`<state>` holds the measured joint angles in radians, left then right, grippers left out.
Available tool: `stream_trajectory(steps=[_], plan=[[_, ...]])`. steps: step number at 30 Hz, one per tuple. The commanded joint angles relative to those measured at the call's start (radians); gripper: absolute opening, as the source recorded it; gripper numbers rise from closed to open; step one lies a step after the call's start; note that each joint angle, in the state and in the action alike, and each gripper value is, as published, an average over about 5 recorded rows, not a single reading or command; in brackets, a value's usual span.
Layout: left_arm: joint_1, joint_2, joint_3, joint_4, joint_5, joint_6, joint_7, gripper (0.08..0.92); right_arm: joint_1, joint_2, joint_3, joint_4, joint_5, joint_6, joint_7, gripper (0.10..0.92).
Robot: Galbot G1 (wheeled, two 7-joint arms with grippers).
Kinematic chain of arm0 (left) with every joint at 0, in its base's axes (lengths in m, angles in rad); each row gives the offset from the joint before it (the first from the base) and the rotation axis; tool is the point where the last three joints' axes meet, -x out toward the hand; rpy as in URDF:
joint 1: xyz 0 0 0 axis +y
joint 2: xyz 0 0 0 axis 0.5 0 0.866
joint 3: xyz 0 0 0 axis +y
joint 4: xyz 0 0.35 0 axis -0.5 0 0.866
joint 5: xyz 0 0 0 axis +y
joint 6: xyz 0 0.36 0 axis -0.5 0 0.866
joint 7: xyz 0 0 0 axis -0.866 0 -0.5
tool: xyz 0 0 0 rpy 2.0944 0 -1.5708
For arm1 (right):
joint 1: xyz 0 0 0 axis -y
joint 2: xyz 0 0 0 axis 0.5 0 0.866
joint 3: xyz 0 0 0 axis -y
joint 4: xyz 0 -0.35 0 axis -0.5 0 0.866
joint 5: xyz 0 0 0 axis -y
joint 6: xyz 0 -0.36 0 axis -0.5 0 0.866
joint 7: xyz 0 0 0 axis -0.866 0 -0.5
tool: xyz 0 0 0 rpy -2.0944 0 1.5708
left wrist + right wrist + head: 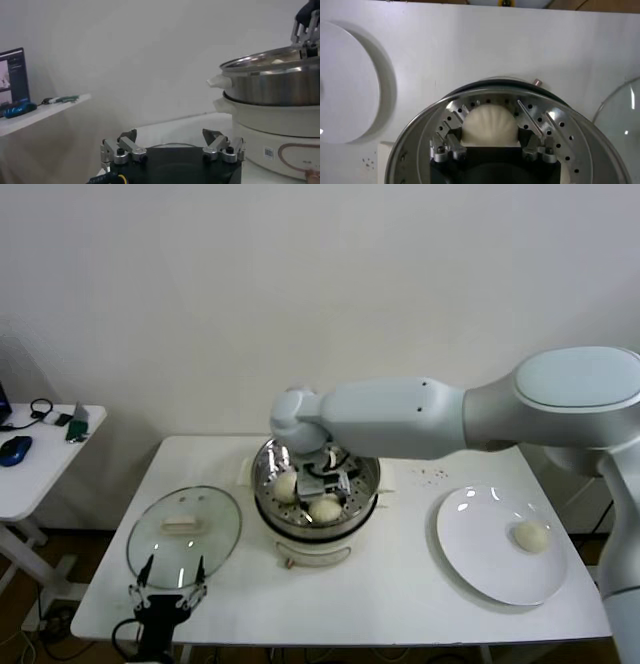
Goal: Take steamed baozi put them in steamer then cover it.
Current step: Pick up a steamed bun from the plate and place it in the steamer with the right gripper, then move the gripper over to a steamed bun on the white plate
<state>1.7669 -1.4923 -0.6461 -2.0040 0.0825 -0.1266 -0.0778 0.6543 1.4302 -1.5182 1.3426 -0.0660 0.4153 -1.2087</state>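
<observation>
The steel steamer [368,496] sits in its cream pot at the table's centre. My right gripper [328,482] reaches down into it, shut on a cream baozi [489,129] low over the perforated bottom [555,120]. The head view shows two baozi in the basket, one at the left [287,486] and one at the front [326,510] under the fingers. Another baozi [531,535] lies on the white plate [480,569]. The glass cover [185,529] lies flat on the table to the left. My left gripper [170,592] is open and empty at the front edge by the cover.
A side table [40,459] with a mouse and cables stands far left. In the left wrist view the steamer [270,85] rises to one side of my left gripper [173,142]. The plate [345,85] and cover [622,120] also show in the right wrist view.
</observation>
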Motion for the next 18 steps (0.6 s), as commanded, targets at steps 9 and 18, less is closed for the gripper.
stream_trajectory(steps=[9, 18], plan=[[-0.003, 0.007, -0.001, -0.001, -0.009, 0.004, 0.001, 0.823, -0.011, -0.002, 0.0, -0.007, 0.008, -0.006, -0.009, 0.815], [-0.001, 0.008, -0.003, 0.0, -0.011, 0.001, 0.0, 0.823, 0.032, -0.058, 0.08, -0.029, -0.035, 0.007, 0.018, 0.823]])
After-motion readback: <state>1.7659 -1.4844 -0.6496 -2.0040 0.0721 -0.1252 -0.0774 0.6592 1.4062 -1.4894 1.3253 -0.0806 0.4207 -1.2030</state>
